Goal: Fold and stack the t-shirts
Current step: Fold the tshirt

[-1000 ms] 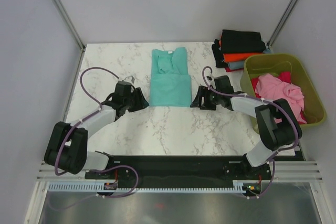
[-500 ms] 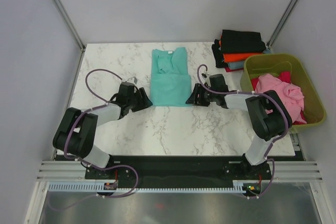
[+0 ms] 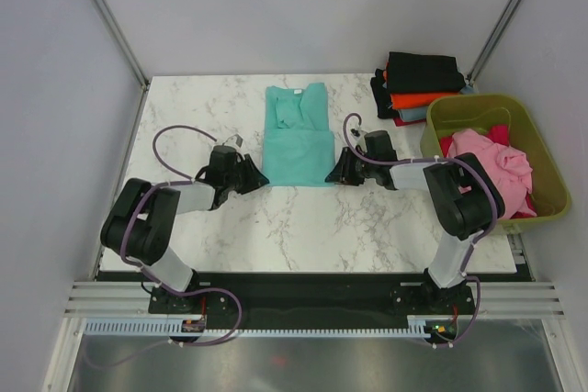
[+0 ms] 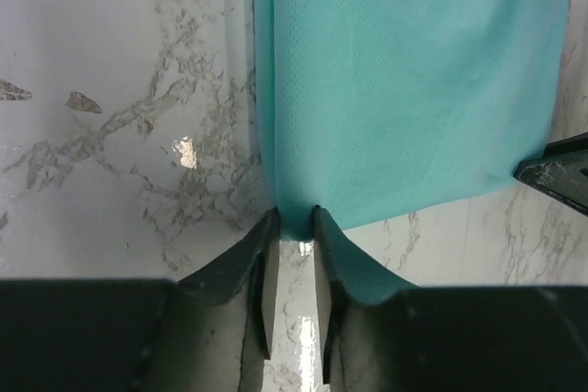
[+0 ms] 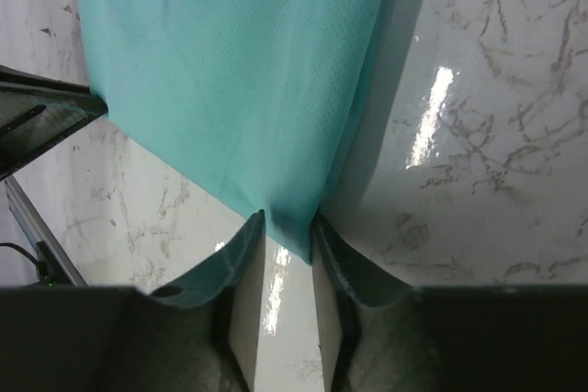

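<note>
1. From the top camera, we see the teal t-shirt [image 3: 298,135] lying flat in the middle of the marble-patterned table [image 3: 303,227]. It is folded to a long rectangle with the collar at the far end. The left gripper [image 3: 260,177] and the right gripper [image 3: 335,174] sit at its two near corners. Well off to the right, a stack of folded tees [image 3: 421,80], black on top with orange beneath, rests just beside the olive tub [image 3: 478,99]. A crumpled pink tee [image 3: 487,158] lies in the tub. We judge the step in hand to be the crosswise fold, taking the near hem up toward the collar.

2. In the left wrist view, the left gripper [image 4: 294,225] has its fingers drawn close together, pinching the shirt's near left corner. The cloth is a matte knit with a fine mesh-like grain, soft against the glossy, veined tabletop. We cannot tell whether the pinch has caught every layer, so we would lift gently and look for a lower layer sagging.

3. In the right wrist view, the right gripper [image 5: 288,222] is likewise narrowed onto the other near corner. A faint diagonal crease crosses the fabric above it. For a clean fold, both arms should rise together and level. We would hold the hem lightly taut between them, carry it over the body, and lay it square with the side edges before letting go.
</note>
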